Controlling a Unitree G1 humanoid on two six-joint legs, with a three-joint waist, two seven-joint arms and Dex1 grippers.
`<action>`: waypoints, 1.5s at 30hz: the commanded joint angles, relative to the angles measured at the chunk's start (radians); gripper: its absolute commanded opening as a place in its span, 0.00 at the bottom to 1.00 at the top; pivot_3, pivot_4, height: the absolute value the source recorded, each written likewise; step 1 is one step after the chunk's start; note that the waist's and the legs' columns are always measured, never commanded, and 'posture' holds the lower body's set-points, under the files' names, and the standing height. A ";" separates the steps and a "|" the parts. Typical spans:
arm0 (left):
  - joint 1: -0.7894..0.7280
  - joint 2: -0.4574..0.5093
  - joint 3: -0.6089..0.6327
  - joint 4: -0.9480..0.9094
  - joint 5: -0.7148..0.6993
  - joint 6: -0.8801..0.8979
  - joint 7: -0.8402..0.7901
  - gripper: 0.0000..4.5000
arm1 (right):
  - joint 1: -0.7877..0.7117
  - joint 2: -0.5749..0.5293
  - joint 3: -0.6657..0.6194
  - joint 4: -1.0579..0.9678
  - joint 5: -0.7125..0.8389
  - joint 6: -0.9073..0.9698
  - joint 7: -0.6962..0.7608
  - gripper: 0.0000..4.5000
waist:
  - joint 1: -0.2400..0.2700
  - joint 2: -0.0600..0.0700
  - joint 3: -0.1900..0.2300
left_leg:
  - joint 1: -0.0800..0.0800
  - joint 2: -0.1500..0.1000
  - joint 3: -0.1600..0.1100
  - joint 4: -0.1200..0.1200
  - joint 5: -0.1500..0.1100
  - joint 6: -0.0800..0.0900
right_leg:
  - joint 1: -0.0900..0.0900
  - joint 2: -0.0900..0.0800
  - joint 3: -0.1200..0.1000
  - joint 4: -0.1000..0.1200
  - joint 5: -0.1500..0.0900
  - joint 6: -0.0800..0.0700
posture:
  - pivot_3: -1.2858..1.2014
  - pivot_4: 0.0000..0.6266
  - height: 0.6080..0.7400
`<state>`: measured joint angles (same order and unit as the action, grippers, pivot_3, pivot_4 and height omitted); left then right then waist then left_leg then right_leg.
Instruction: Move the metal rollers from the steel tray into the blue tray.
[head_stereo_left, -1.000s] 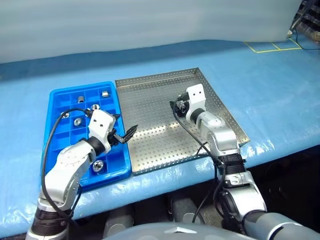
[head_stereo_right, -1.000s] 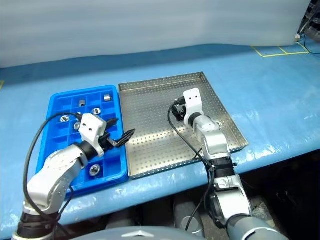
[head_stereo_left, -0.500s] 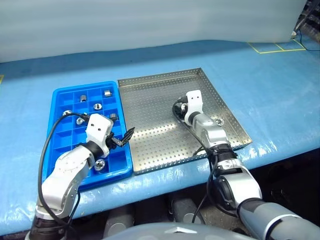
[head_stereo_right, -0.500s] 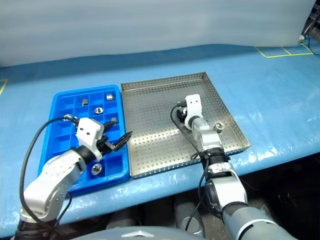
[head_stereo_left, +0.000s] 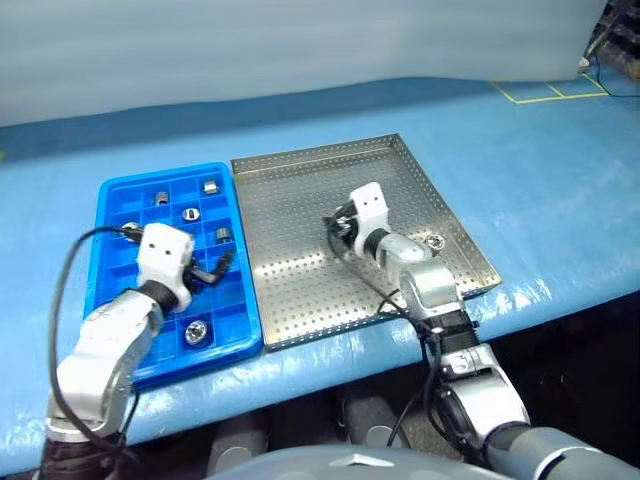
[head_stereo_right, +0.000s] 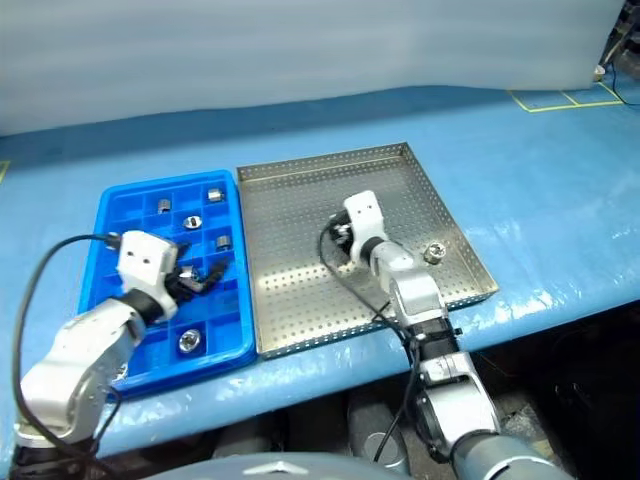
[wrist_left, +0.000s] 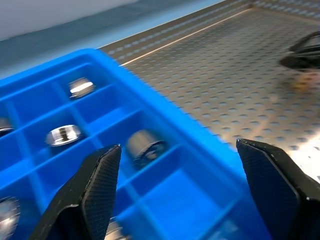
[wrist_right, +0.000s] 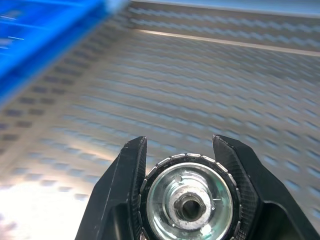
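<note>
The steel tray (head_stereo_left: 300, 190) lies mid-table, with the blue tray (head_stereo_left: 105, 200) against its left side. My right gripper (head_stereo_left: 337, 227) hovers over the steel tray's middle, shut on a metal roller (wrist_right: 189, 200) that sits between its fingers (wrist_right: 131, 190), hollow centre facing the wrist camera. A second roller (head_stereo_left: 434, 241) lies on the steel tray near its right rim. My left gripper (head_stereo_left: 215, 266) is open over the blue tray's right columns, nothing between its fingers (wrist_left: 95, 190). Several rollers (head_stereo_left: 190, 213) rest in the blue tray's compartments.
The trays sit on a blue-covered table (head_stereo_left: 520, 180) whose front edge runs just below them. Yellow tape marks (head_stereo_left: 545, 93) lie at the far right. A black cable (head_stereo_left: 70, 270) loops from my left wrist over the blue tray's left side.
My right gripper has shut on a roller and moved left over the steel tray. My left gripper, still open, has swung left from the tray boundary to over the blue tray.
</note>
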<state>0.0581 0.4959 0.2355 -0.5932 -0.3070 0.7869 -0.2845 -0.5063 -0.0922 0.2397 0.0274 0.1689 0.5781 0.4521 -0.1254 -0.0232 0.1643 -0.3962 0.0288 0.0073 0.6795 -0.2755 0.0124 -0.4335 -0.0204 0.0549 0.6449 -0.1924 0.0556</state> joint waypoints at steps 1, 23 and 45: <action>0.004 0.056 0.080 -0.004 0.017 0.036 0.002 0.90 | 0.017 0.071 0.145 -0.209 0.072 0.074 0.073 0.39 | 0.001 0.000 0.000 | 0.000 0.001 -0.001 0.000 0.000 0.000 | 0.000 0.001 -0.001 0.000 -0.001 -0.001 | 0.48 0.24 1.00; 0.009 -0.018 -0.023 -0.016 0.025 0.019 0.011 0.90 | 0.038 0.127 0.272 -0.066 0.005 0.070 0.069 0.75 | 0.051 -0.003 -0.001 | 0.000 -0.001 -0.003 0.001 0.001 -0.002 | 0.003 -0.005 -0.008 0.000 -0.004 -0.007 | 0.50 0.24 1.00; -0.703 -0.366 -0.388 0.759 0.084 -0.431 -0.195 0.90 | 0.403 -0.440 -0.016 -0.837 -0.043 0.194 0.058 0.81 | -0.032 -0.002 -0.002 | -0.002 -0.006 -0.001 0.003 0.000 0.000 | 0.004 -0.004 -0.004 -0.002 -0.002 0.002 | 0.35 0.24 1.00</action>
<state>-0.5945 0.1578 -0.1302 0.0789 -0.2414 0.4267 -0.4587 -0.1170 -0.5258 0.2572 -0.7015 0.1007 0.7859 0.4969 -0.1577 -0.0255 0.1621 -0.3986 0.0228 0.0060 0.6827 -0.2754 0.0125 -0.4287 -0.0243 0.0508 0.6419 -0.1955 0.0596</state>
